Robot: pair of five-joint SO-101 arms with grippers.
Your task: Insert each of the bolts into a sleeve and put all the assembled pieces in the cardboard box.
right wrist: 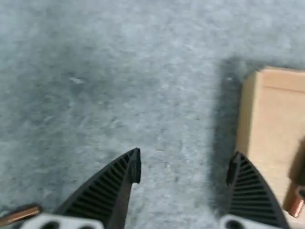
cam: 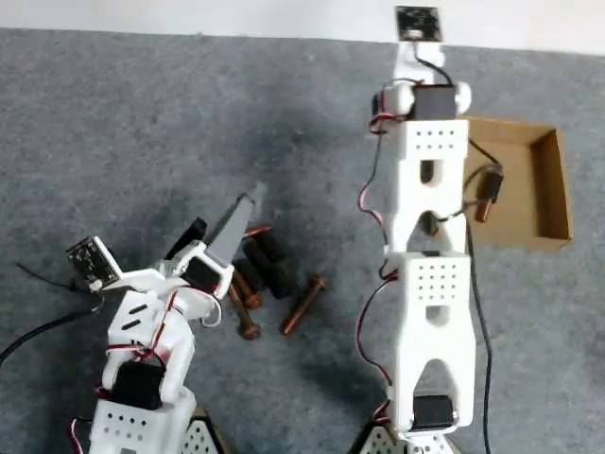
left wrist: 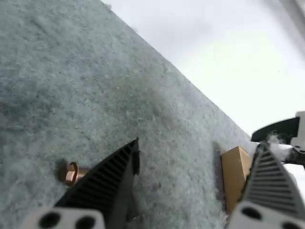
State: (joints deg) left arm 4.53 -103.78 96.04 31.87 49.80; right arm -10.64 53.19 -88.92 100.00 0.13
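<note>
Left gripper (left wrist: 198,148) ribbed black jaws wide apart, empty, over clustered copper-coloured metal bolts (cam: 302,305) and black cylindrical sleeves (cam: 269,251). Right gripper (right wrist: 186,157) likewise, beside brown cardboard box (cam: 558,189). Risk: crowded pile, closing may nudge neighbours, bolts roll.

No writing, number or sign can be read anywhere, neither on the cardboard box (cam: 525,189) nor on the bolts (cam: 302,305).

You are at a small robot test bench, like in a lab or a hobby workshop. Your surface (cam: 113,123) is covered in grey felt. A white left arm (cam: 151,326) and right arm (cam: 433,293) stand on it with bare wires (cam: 362,200) showing, near loose bolts (cam: 302,305) and a plain cardboard box (cam: 529,189).
</note>
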